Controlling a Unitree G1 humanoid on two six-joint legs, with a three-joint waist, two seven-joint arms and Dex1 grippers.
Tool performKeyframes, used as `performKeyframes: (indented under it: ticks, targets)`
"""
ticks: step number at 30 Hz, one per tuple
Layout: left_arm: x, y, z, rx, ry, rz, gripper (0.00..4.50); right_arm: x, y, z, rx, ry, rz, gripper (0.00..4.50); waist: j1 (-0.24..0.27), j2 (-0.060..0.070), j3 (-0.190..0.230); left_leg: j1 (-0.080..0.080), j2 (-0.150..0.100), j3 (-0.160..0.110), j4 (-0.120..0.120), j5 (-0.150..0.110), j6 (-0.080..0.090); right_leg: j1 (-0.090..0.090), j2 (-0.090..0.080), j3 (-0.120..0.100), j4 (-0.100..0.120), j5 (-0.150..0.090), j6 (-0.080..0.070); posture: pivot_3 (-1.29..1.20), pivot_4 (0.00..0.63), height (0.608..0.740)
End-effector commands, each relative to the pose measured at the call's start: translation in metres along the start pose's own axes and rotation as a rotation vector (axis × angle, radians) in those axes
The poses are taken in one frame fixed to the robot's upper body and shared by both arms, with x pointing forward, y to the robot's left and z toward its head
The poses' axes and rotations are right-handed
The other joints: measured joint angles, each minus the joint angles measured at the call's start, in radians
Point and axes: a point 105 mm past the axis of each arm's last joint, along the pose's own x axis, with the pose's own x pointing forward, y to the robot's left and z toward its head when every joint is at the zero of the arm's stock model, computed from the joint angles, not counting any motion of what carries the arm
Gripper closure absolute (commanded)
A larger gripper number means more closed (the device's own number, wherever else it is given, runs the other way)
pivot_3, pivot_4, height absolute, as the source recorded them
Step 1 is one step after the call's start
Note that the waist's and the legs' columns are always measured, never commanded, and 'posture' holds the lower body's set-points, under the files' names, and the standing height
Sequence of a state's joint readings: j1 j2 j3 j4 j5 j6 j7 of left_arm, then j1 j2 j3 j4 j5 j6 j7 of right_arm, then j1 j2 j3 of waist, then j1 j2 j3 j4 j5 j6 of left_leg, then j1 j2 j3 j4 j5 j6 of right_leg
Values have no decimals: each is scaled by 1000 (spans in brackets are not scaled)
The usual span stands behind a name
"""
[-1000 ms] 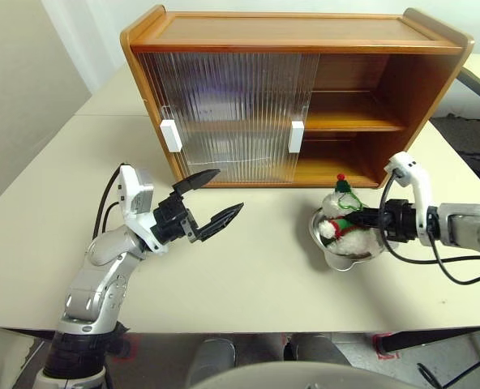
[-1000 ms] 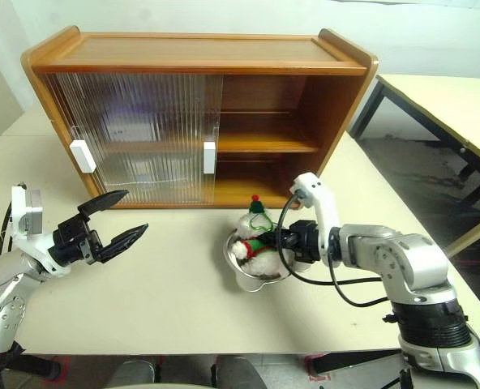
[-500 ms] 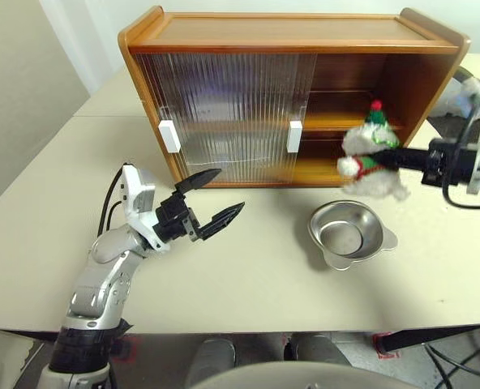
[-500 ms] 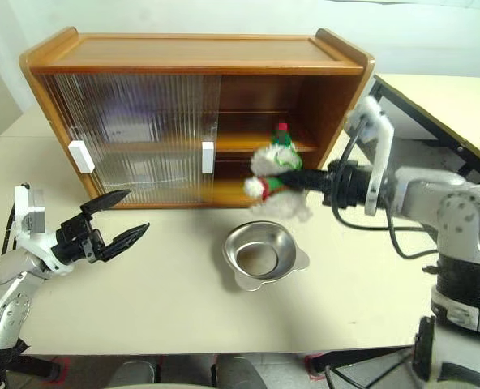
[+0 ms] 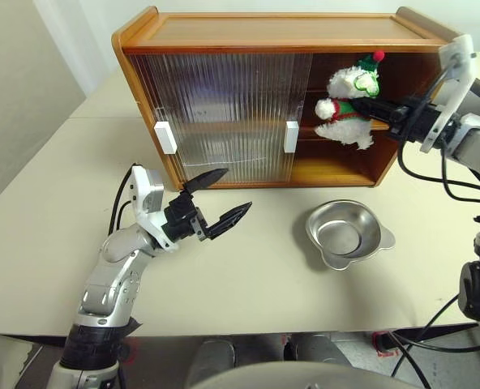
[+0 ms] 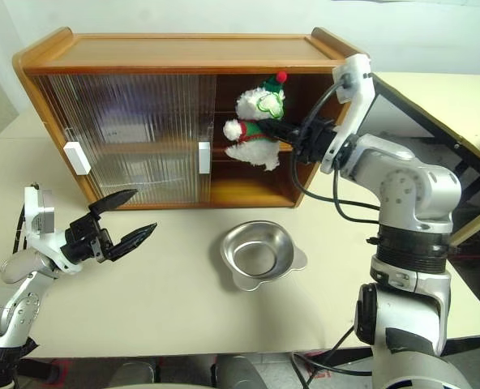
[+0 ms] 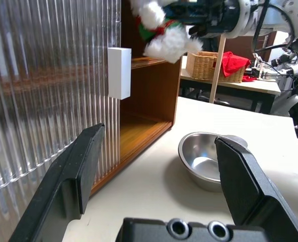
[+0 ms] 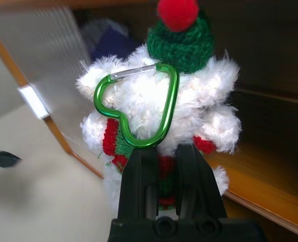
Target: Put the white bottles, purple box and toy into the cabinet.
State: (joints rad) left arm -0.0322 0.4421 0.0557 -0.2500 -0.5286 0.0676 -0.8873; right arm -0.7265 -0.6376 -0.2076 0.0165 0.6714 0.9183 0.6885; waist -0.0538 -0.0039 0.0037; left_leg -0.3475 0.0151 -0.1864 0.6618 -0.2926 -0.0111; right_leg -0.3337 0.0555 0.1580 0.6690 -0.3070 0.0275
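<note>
Left eye view shows the big orange-brown wooden cabinet, right side open. A round silver metal bowl sits on the table. The right gripper pinches the small white plush toy at the upper shelf. The left gripper hangs spread wide, holding nothing.

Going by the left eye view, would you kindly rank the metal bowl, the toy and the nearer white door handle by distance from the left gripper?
From the left gripper:
1. White door handle, on the sliding door's edge, ahead and right.
2. Metal bowl, on the table to the right.
3. Toy, raised at the cabinet's open side, in the right gripper.
</note>
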Motion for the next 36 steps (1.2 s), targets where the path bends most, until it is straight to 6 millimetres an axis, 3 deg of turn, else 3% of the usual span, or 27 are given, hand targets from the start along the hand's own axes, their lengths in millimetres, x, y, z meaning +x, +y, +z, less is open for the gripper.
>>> performKeyframes:
  ticks: [1, 4, 13, 25, 31, 36]
  targets:
    - [-5, 1, -7, 7, 22, 8, 0, 8, -4, -7, -59, 30, -8, 4376, 0, 0, 0, 0, 0, 0, 0, 0, 0, 0, 0, 0, 0, 0, 0, -113, 0, 740]
    - [-7, 1, -8, 7, 23, 8, 0, 12, -7, -8, -87, 23, -22, 4376, -1, 0, 0, 0, 0, 0, 0, 0, 0, 0, 0, 0, 0, 0, 0, -109, 0, 740]
    - [-11, 0, -12, 8, 27, 12, 0, 19, -34, 15, -161, -146, -189, 4383, -1, 1, 0, 1, 3, 1, 0, 0, 0, -1, 0, -1, 0, 3, -4, -108, 0, 740]
    - [-12, -1, -9, 13, 27, 12, 0, 29, -42, -3, -184, -164, -253, 4383, -2, 2, 0, -1, 6, 3, -1, 0, 0, -4, 0, -3, 0, 4, -6, -105, 1, 740]
    - [-10, 1, -5, 18, 25, 18, 0, 31, -52, 5, -226, -254, -331, 4383, -1, 2, 0, 0, 7, 2, -1, 0, 0, -4, 0, -4, 0, 5, -6, -91, 0, 740]
    - [-9, 1, -4, 21, 24, 23, 0, 38, -48, -6, -233, -225, -307, 4383, 0, 2, 0, -1, 7, 3, -1, 0, 0, -4, 0, -4, 0, 6, -7, -84, 0, 740]
